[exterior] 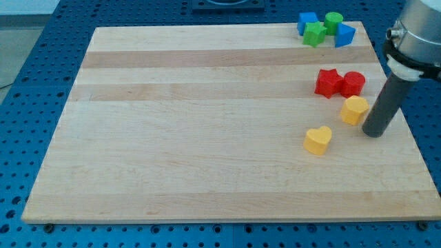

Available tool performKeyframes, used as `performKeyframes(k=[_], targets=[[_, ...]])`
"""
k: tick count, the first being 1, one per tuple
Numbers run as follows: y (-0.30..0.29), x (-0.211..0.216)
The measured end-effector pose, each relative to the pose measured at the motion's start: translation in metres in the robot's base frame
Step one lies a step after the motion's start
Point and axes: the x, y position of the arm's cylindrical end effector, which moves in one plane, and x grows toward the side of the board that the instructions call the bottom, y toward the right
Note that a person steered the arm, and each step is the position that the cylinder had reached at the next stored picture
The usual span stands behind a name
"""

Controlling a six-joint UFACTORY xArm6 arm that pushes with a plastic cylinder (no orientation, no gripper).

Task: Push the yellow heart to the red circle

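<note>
The yellow heart (318, 140) lies on the wooden board at the view's right, below centre. The red circle (353, 83) sits above it, touching a red star (329, 82) on its left. A second yellow block, hexagon-like (355, 109), lies between them, just below the red circle. My tip (374, 133) rests on the board just right of the yellow hexagon-like block and to the right of and slightly above the yellow heart, not touching the heart.
A cluster at the view's top right holds a blue block (307, 21), a green star-like block (315, 34), a green round block (333, 21) and another blue block (344, 35). The board's right edge (406, 117) runs close to my tip.
</note>
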Motion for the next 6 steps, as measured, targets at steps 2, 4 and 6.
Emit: performKeyframes(k=[2,4,6], targets=[[-0.045,-0.019],[-0.021,-0.032],[-0.032,0.085]])
